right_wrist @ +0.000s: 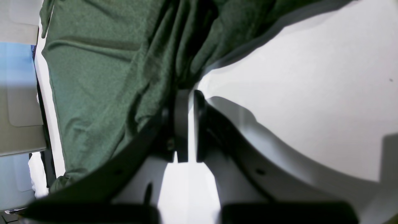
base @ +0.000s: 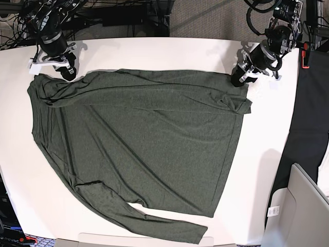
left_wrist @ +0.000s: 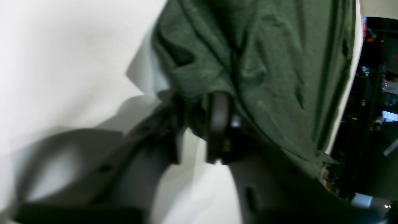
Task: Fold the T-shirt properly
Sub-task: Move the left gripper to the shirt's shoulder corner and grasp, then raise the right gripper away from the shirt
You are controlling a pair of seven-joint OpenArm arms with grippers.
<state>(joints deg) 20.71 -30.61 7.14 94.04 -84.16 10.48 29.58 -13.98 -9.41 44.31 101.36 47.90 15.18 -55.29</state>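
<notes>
The olive long-sleeved T-shirt (base: 144,149) lies spread on the white table (base: 257,170), its far corners pinched in the closed left gripper (left_wrist: 199,102) and the closed right gripper (right_wrist: 186,90), which stand well apart.

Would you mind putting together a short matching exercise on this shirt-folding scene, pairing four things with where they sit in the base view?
Things:
1. T-shirt
2. left gripper
3. right gripper
4. table

Places or states:
A. at the shirt's upper right corner in the base view, pinching fabric
B. white surface under everything
C. spread out flat, dark olive green, a sleeve trailing along the near edge
D. at the shirt's upper left corner in the base view, shut on fabric

Pairs: 1-C, 2-A, 3-D, 4-B
</notes>
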